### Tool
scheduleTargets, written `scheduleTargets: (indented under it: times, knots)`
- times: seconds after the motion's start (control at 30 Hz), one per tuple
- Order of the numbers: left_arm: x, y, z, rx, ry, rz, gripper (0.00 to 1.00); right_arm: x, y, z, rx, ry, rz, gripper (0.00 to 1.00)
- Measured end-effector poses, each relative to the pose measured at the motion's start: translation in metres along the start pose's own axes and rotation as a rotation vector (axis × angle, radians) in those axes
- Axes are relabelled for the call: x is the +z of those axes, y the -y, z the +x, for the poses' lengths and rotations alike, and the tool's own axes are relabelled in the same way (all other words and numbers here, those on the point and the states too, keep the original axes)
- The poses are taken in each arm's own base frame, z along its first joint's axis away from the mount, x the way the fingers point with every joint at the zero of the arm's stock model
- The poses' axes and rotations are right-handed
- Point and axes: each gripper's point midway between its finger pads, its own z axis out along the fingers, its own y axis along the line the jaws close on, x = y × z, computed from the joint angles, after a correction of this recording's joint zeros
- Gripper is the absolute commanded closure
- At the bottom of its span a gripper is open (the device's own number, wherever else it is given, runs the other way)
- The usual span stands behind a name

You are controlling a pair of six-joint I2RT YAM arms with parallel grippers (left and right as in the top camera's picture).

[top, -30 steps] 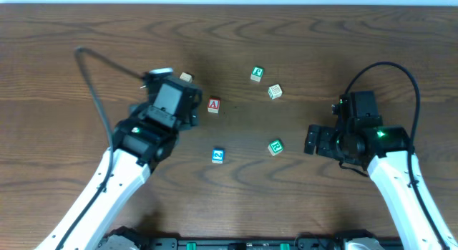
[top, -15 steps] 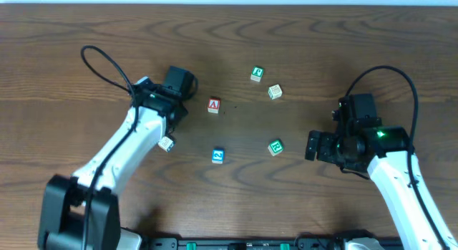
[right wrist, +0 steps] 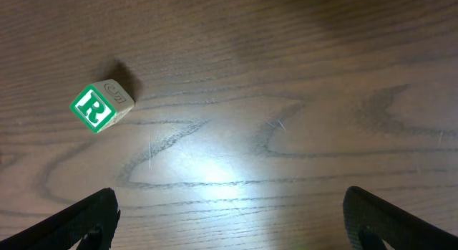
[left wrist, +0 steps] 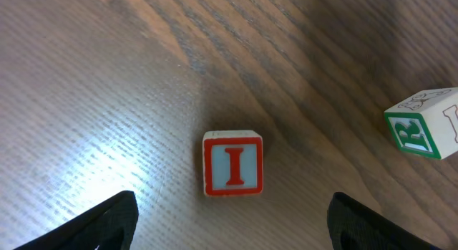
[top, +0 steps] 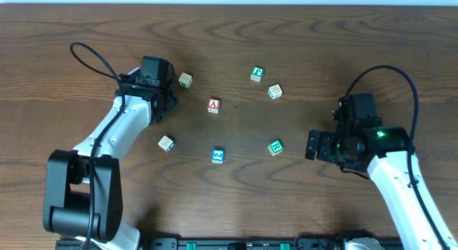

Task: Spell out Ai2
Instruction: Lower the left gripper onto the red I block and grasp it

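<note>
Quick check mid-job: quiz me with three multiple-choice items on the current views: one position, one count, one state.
1. Overhead, where is the blue 2 cube relative to the red A cube? A) nearer the bottom edge, apart B) touching it C) stacked on it
2. How many cubes show overhead? A) five B) seven C) nine
3. How is the left gripper at the red I cube? A) shut on it B) open, cube free ahead C) open, cube stacked on another
Answers: 1 A, bare table separates them; 2 B, seven lie scattered; 3 B, its jaws stand wide, the cube untouched on the table.
</note>
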Motion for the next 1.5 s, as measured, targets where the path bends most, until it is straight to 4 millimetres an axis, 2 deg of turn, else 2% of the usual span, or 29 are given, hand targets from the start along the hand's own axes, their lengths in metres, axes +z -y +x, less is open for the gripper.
scheduleTargets:
  times: [0.3,0.43,0.63,0.8,1.17,1.37,1.5]
  knots:
    - [0.020,0.002,0.006,0.015,-0.030,-0.004,0.15,0.000,0.001,0.000,0.000,0.003,0.008,0.01]
    - [0.028,0.000,0.010,0.019,-0.044,-0.019,0.23,0.000,0.002,-0.001,0.000,0.004,0.013,0.01]
    - [0.030,-0.001,0.005,0.021,-0.027,-0.018,0.35,0.000,0.002,-0.001,0.000,0.005,0.013,0.01]
    - [0.030,-0.001,-0.001,0.014,-0.011,-0.010,0.38,0.000,0.002,-0.001,0.000,0.005,0.013,0.01]
    - [0.033,0.000,-0.001,0.014,-0.011,-0.010,0.38,0.000,0.002,-0.001,0.000,0.005,0.013,0.01]
    - [0.040,-0.002,0.004,0.019,-0.025,-0.024,0.54,0.000,0.002,-0.001,0.000,0.004,0.013,0.01]
    - [0.040,-0.001,0.002,0.017,-0.019,-0.019,0.67,0.000,0.002,-0.001,0.000,0.005,0.014,0.01]
